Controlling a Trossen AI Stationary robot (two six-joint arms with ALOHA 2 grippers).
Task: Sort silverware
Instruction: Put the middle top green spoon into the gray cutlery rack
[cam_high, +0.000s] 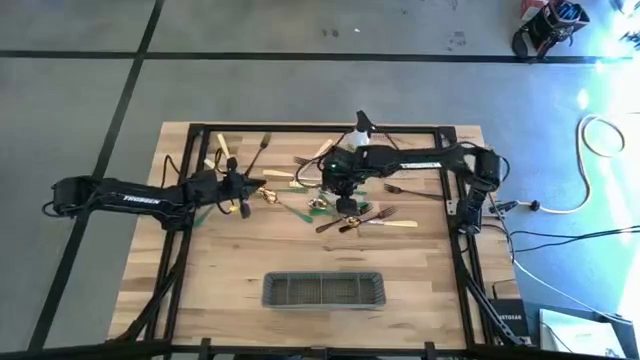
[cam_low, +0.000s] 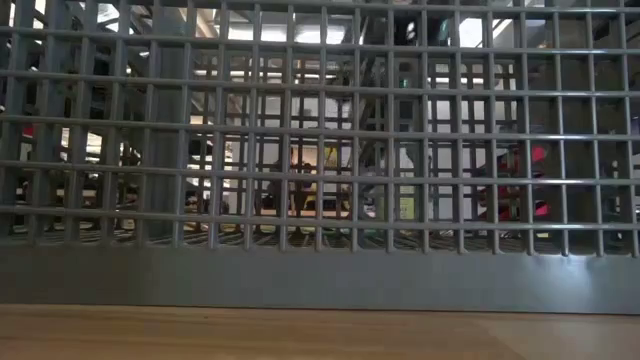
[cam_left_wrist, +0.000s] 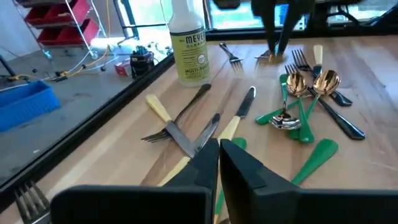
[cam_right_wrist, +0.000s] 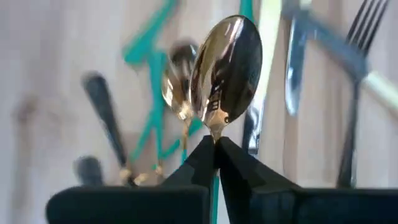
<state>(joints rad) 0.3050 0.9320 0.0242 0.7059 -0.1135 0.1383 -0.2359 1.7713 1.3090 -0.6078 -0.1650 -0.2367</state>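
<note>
Silverware lies scattered over the far half of the wooden table (cam_high: 250, 260): forks, knives and gold spoons (cam_left_wrist: 298, 87), some with green or cream handles. My right gripper (cam_high: 338, 192) is over the middle of the pile, shut on a gold spoon (cam_right_wrist: 227, 68). My left gripper (cam_high: 243, 190) is at the pile's left end. Its fingers are shut (cam_left_wrist: 219, 148) over a cream-handled knife (cam_left_wrist: 239, 112) that lies flat on the table. My right gripper pinches the gold spoon at its neck (cam_right_wrist: 216, 130), just below the bowl, between its two fingertips. The bowl sticks out beyond the fingertips and the handle runs back between them, hidden. Whether the spoon is lifted clear does not show. My left gripper: I cannot tell whether it touches the knife beneath it.
A grey wire-mesh caddy (cam_high: 325, 290) stands near the table's front edge; its mesh wall (cam_low: 320, 150) fills the low view. A spray bottle (cam_high: 362, 125) stands at the far edge, behind the pile. Bare wood lies between the pile and the caddy.
</note>
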